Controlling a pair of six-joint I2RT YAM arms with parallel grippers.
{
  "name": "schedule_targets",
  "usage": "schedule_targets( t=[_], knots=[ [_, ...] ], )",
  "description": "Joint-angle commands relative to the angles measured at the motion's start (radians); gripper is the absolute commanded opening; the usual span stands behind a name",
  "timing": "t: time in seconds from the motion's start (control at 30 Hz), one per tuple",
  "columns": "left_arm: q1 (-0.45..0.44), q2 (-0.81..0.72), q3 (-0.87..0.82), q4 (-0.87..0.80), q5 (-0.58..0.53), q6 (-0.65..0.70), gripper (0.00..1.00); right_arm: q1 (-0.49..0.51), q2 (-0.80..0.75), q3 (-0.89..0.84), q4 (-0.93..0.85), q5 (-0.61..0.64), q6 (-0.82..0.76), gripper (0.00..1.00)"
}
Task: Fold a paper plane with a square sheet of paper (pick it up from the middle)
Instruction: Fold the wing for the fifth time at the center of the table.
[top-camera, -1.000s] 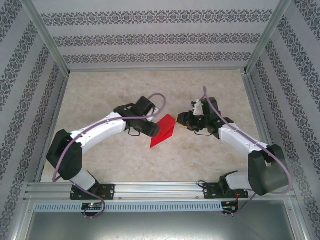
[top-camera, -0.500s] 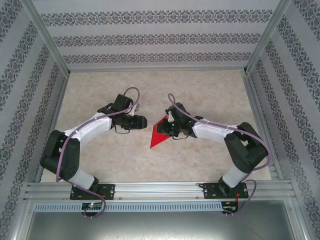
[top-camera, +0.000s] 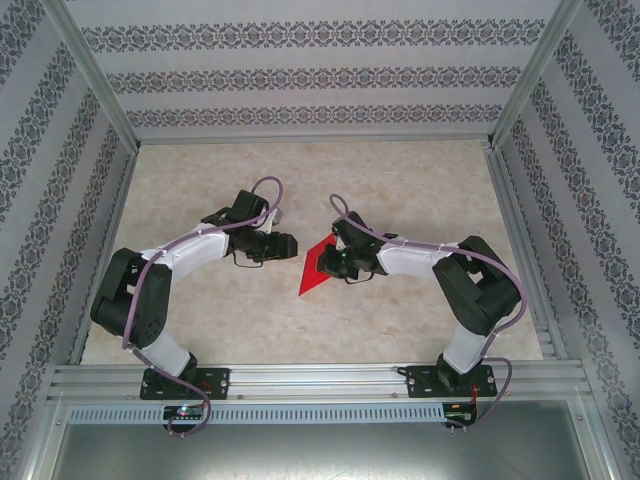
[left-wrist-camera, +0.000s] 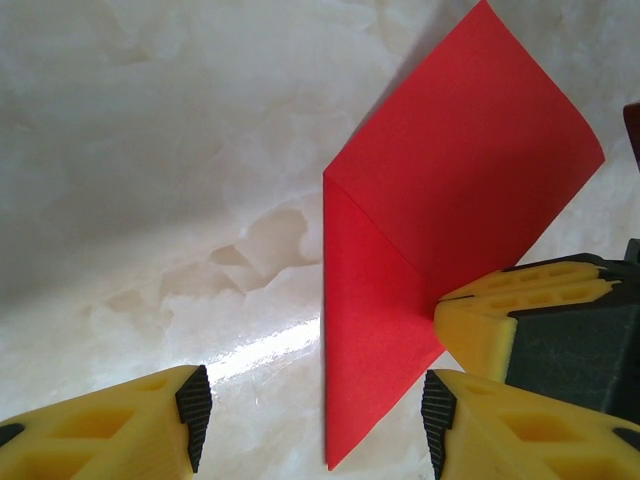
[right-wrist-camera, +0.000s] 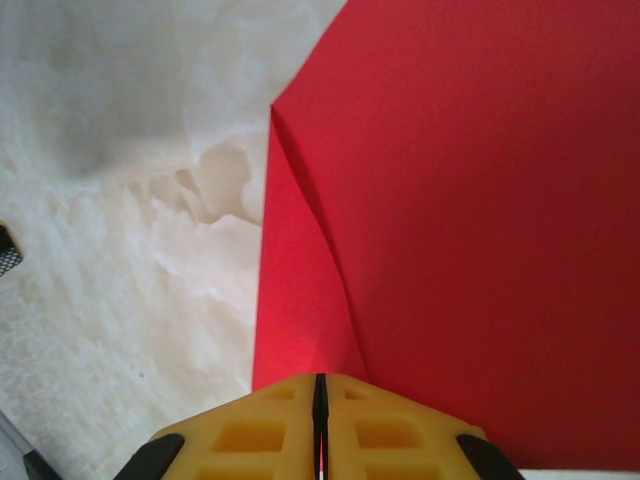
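The square sheet of paper (top-camera: 311, 273) is bright red and creased, lying in the middle of the table between my two arms. In the left wrist view one narrow pointed part of the paper (left-wrist-camera: 370, 330) lies flat while a wider flap stands up from the crease. My right gripper (right-wrist-camera: 321, 385) is shut on the paper's edge (right-wrist-camera: 450, 220), its yellow fingers pressed together. The same right gripper (top-camera: 338, 262) sits at the sheet's right side. My left gripper (top-camera: 292, 246) is open just left of the sheet. Its fingertips (left-wrist-camera: 193, 405) straddle the paper's pointed end without touching it.
The pale marbled tabletop (top-camera: 420, 190) stretches behind the arms. Patterned walls and metal frame rails (top-camera: 300, 140) close it in on three sides. A metal rail (top-camera: 320, 378) carrying both arm bases runs along the near edge.
My right gripper swung left to the red sheet and shut on its right edge. My left gripper drew back to the left, off the paper, staying open.
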Motion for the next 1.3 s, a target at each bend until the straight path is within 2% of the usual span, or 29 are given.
schedule_targets(
  t=[0.0,0.27,0.57,0.77,1.03,1.27],
  knots=[
    [0.01,0.006,0.006,0.012,0.021,0.004,0.61,0.0,0.014,-0.014,-0.031,0.033,-0.029,0.1],
    [0.008,0.026,-0.002,0.037,0.053,-0.019,0.6,-0.011,0.027,-0.056,0.017,0.005,-0.036,0.08],
    [-0.022,0.069,-0.019,0.145,0.084,-0.095,0.57,-0.024,0.024,-0.151,0.185,-0.034,-0.005,0.07],
    [-0.051,0.119,-0.031,0.22,0.079,-0.151,0.51,-0.035,0.014,-0.191,0.276,-0.063,0.014,0.06],
    [-0.079,0.188,-0.022,0.301,0.086,-0.199,0.41,-0.052,-0.001,-0.212,0.286,-0.07,0.011,0.05],
    [-0.092,0.222,-0.003,0.352,0.126,-0.233,0.38,-0.057,0.001,-0.222,0.296,-0.078,0.009,0.05]
  ],
)
